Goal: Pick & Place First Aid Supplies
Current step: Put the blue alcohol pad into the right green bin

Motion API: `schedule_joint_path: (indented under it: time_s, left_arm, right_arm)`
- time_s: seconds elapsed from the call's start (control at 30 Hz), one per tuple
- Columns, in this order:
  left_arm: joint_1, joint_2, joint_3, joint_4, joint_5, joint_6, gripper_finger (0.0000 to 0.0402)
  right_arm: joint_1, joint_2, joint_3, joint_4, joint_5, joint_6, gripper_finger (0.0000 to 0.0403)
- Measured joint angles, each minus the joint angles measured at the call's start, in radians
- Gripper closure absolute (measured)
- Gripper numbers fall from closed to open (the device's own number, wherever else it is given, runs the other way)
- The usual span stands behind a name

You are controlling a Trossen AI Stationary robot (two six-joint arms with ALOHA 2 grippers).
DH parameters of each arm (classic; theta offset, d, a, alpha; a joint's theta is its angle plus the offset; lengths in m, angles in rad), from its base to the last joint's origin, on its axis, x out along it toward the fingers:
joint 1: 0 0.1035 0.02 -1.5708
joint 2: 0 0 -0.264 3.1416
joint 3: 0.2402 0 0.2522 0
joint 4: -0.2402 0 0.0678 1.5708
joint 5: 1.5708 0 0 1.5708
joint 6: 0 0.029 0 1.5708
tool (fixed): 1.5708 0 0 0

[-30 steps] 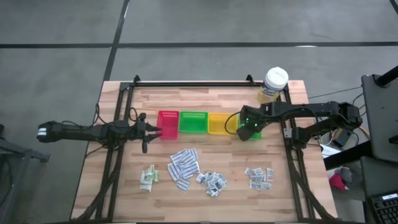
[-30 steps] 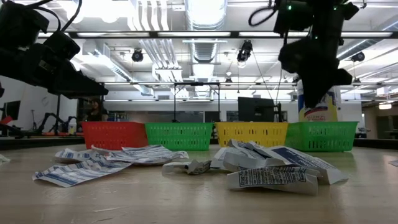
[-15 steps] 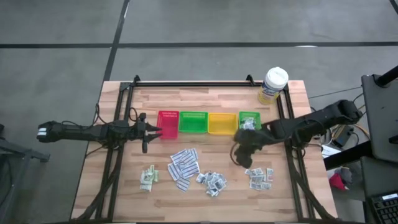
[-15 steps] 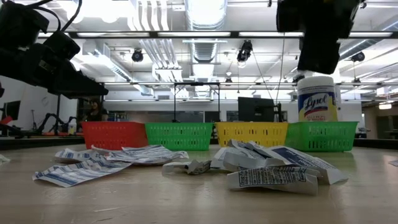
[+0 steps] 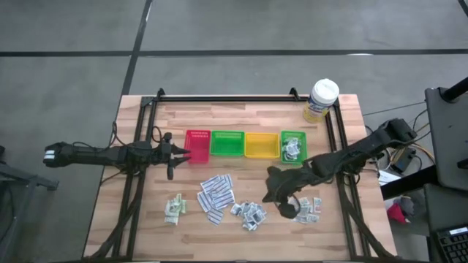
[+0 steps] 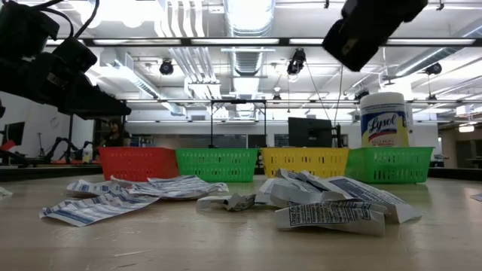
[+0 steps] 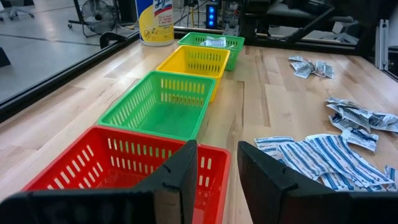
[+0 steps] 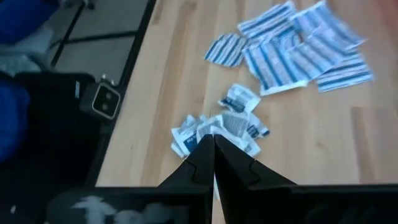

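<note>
right claw (image 5: 276, 196) pressed together, empty, above packet pile (image 5: 252, 214); won't grab unless spread; left claw (image 7: 214, 171) spread, parked by red tray (image 5: 197, 145)

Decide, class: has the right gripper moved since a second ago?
Yes. The right gripper has left the far-right green tray and now hangs, shut, beside the rightmost packet pile.

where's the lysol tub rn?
High view: the Lysol tub stands at the table's far right corner, just behind the right-hand green tray.
</note>
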Motion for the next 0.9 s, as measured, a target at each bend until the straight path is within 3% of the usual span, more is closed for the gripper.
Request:
schedule_joint_path:
  time_s: [0.53,0.9]
  left_arm:
    - [0.000,0.003,0.000,0.000,0.000,0.000,0.0289]
    - [0.000,0.005,0.000,0.000,0.000,0.000,0.0289]
  right_arm:
    - [0.010,0.292,0.149,-0.030,-0.166,-0.035,0.0393]
    - [0.010,0.423,0.317,-0.250,-0.171,-0.162,0.0333]
